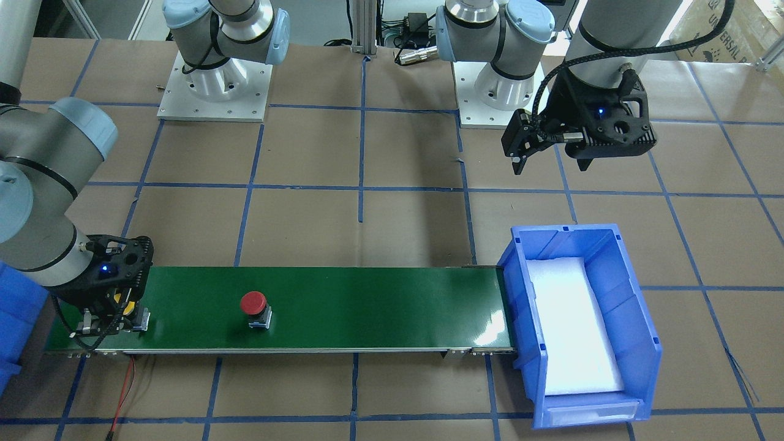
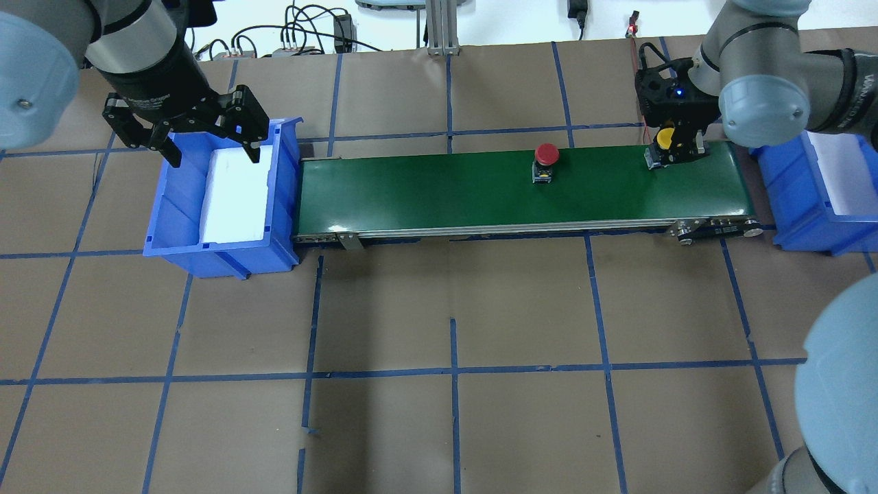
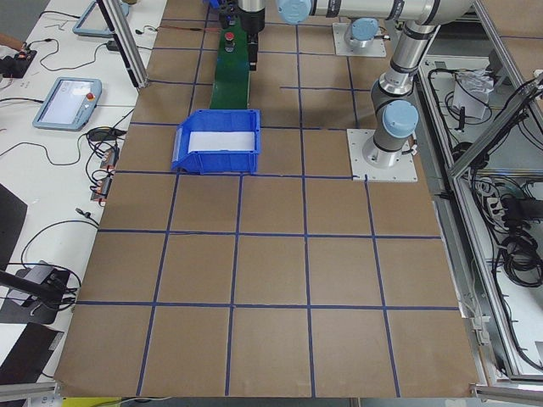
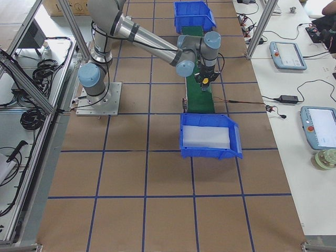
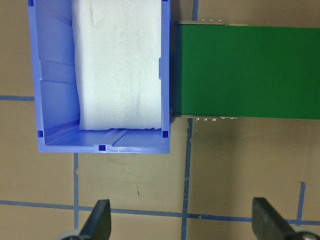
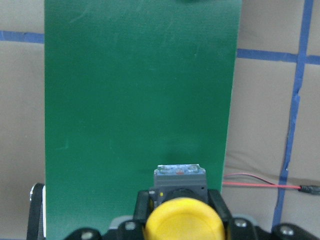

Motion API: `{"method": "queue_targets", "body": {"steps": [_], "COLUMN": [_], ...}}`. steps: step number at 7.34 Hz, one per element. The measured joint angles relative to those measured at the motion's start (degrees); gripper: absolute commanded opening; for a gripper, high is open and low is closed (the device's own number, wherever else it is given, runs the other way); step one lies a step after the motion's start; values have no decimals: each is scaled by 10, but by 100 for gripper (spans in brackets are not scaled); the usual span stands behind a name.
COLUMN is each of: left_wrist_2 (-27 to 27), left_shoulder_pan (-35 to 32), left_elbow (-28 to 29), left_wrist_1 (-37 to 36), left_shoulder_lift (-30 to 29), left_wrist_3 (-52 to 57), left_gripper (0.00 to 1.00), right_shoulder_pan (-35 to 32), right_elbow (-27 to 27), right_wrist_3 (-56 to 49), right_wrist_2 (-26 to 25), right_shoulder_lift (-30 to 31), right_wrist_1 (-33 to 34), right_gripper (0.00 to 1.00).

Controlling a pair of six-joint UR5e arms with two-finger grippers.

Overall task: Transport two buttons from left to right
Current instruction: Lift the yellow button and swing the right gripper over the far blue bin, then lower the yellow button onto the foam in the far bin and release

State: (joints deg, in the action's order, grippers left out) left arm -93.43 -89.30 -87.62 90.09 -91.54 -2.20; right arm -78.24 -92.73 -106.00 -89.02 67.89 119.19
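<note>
**Gripping one of two buttons**

Clamped in the right gripper [image 2: 675,149], the yellow button [image 2: 664,137] sits at the green belt [image 2: 425,192]'s right end, seen from overhead. The red button [image 2: 546,155] stands free mid-belt. At upper left the left gripper [image 2: 212,158] hangs spread wide over one of two blue bins [image 2: 154,233].

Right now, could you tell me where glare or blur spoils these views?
Front-facing view: a white glare patch sits on the green belt beside the blue bin, whose white foam looks washed out. Right wrist view: the yellow button looms close, slightly soft.

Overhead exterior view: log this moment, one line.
right tool shut on yellow button, belt end | red button mid-belt | left tool open near blue bin
</note>
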Motion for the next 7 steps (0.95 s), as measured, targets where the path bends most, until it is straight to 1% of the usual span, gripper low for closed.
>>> {"method": "queue_targets", "body": {"steps": [2,4,7], "left_wrist_2": [0,0,1], "left_shoulder_pan": [0,0,0], "left_elbow": [0,0,1], "left_wrist_1": [0,0,0], "left_shoulder_lift": [0,1,-2], "left_wrist_3": [0,0,0], "left_gripper": [100,100,100], "right_shoulder_pan": [35,120,239], "right_elbow": [32,50,57], "right_wrist_3": [-31,-109,-199], "right_wrist_2": [-4,2,24], "right_shoulder_lift": [16,33,36], "right_wrist_1": [-35,-51,-54], "right_gripper": [5,5,5]}}
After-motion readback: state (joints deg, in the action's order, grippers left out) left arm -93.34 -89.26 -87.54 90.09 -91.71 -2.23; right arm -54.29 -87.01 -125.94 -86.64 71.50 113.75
